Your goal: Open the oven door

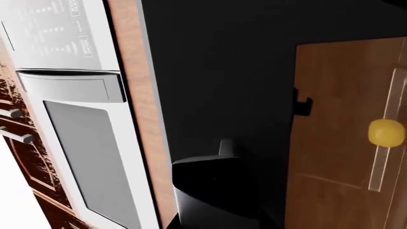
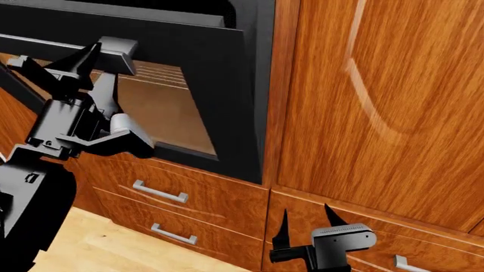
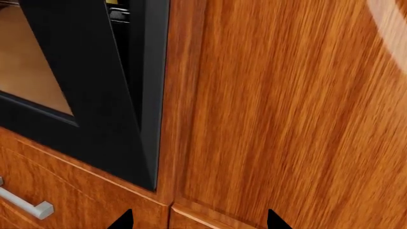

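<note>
Currently oven door (image 2: 189, 85) partly ajar, top edge tilted out from cabinet frame, dark gap showing above; tinted window faces me. My left gripper (image 2: 72, 62) up at door's grey bar handle (image 2: 22, 48); fingers around it or only beside it, cannot tell. My right gripper (image 2: 306, 224) low, fingers spread wide, holding nothing, near drawer front (image 2: 189, 198) below oven. Tall wooden cabinet door (image 2: 386, 102) right of oven.

L arm raised at frame left, left gripper (image 2: 53, 62) fingers spread; right gripper (image 2: 306, 224) bottom centre, fingers apart, upright.
</note>
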Controlling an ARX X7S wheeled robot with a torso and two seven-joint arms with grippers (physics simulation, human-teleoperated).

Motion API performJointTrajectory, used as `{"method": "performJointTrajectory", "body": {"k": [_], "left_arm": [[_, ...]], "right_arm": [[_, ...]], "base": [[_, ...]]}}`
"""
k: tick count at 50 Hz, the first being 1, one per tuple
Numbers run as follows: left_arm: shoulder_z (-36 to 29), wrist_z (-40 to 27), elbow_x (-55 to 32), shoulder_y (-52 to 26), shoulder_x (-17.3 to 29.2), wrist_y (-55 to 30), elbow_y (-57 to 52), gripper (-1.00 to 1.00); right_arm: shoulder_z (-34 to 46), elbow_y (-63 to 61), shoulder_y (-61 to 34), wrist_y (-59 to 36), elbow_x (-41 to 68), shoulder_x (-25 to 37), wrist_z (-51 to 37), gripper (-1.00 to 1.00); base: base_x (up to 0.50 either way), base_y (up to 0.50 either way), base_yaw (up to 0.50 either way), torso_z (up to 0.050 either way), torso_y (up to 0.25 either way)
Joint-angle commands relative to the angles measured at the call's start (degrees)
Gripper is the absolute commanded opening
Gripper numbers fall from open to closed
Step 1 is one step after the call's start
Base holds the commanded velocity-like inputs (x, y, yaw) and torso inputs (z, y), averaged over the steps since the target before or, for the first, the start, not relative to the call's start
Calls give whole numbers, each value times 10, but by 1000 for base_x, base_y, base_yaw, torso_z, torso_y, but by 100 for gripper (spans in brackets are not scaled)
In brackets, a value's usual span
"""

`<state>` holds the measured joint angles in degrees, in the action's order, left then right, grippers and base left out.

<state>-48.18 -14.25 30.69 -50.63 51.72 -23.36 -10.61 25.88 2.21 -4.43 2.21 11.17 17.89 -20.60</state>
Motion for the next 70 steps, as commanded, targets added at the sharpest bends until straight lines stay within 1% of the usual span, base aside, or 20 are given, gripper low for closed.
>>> {"method": "performJointTrajectory", "body": {"k": [1, 18, 28, 44, 70], "left_arm": [[45, -79, 79, 2, 29, -18, -79, -100], [70, -111, 69, 54, 63, -44, -134, -100], [81, -148, 65, 109, 82, -65, -157, -100], [100, -189, 54, 175, 115, -95, -197, -100], [106, -249, 62, 253, 141, -119, -219, -100]], "right_arm": [[3, 2, -1, 1, 1, 1, -2, 100], [6, 2, -1, 2, -3, 2, -6, 100], [7, 0, -1, 2, -2, 3, -8, 100], [9, -2, -1, 1, -1, 5, -11, 100], [10, 0, -3, 2, 4, 6, -13, 100]], "base": [[0, 0, -4, 0, 0], [-1, -1, 0, 2, 6], [-1, -1, 0, 1, 6], [-1, 0, 0, 1, 5], [-2, -1, 1, 1, 5]]}}
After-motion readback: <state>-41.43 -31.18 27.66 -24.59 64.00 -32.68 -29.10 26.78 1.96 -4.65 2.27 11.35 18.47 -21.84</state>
